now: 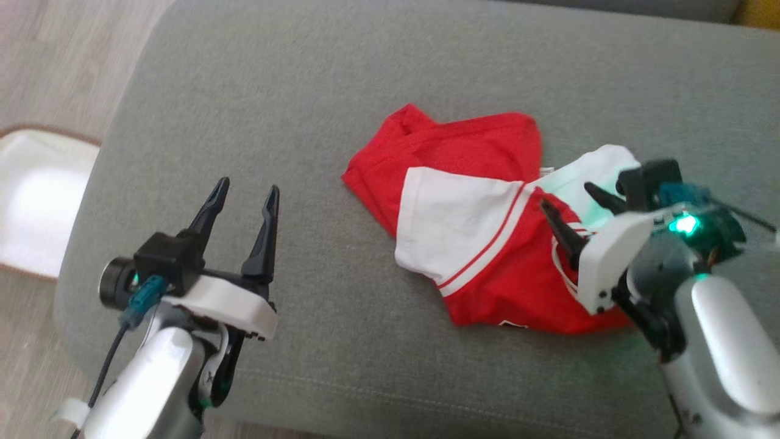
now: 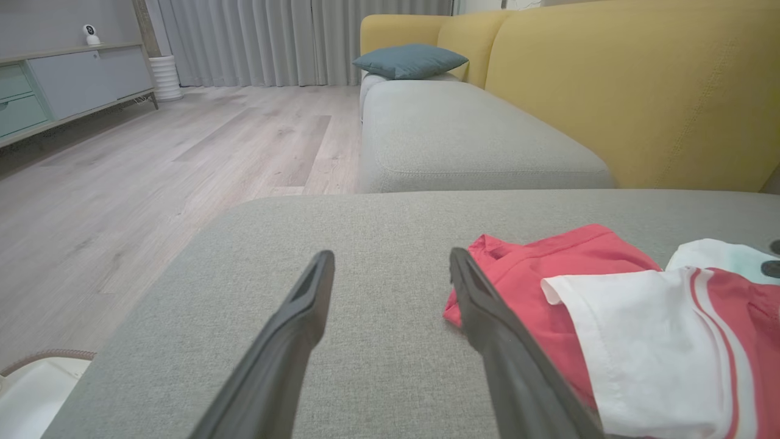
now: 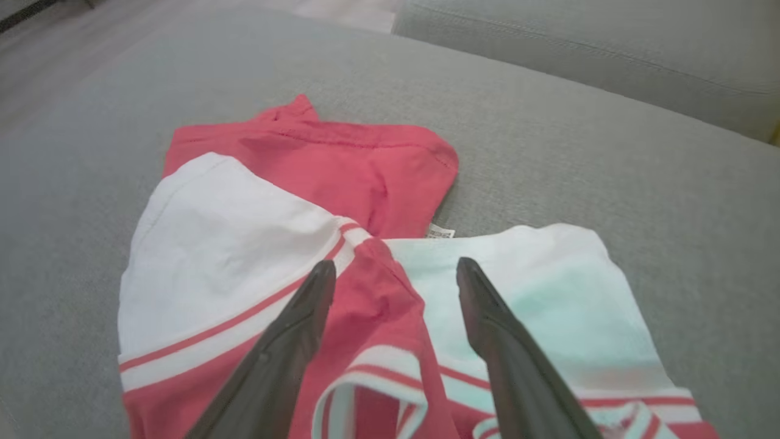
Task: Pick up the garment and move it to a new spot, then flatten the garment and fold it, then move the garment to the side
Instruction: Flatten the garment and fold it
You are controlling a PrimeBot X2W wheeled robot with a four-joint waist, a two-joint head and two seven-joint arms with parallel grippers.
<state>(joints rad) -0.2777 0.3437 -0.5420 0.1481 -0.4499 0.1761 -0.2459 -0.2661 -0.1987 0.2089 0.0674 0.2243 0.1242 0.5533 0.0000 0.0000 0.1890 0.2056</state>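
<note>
Looks like the pick-up step: the right gripper (image 1: 565, 196), jaws wide, hangs over the garment (image 1: 463, 225) at middle right. Next, dip and pinch.

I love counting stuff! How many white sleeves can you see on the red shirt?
2. One white sleeve lies across the shirt's middle; the other white sleeve sticks out by the right gripper. Folds may hide more white.
</note>
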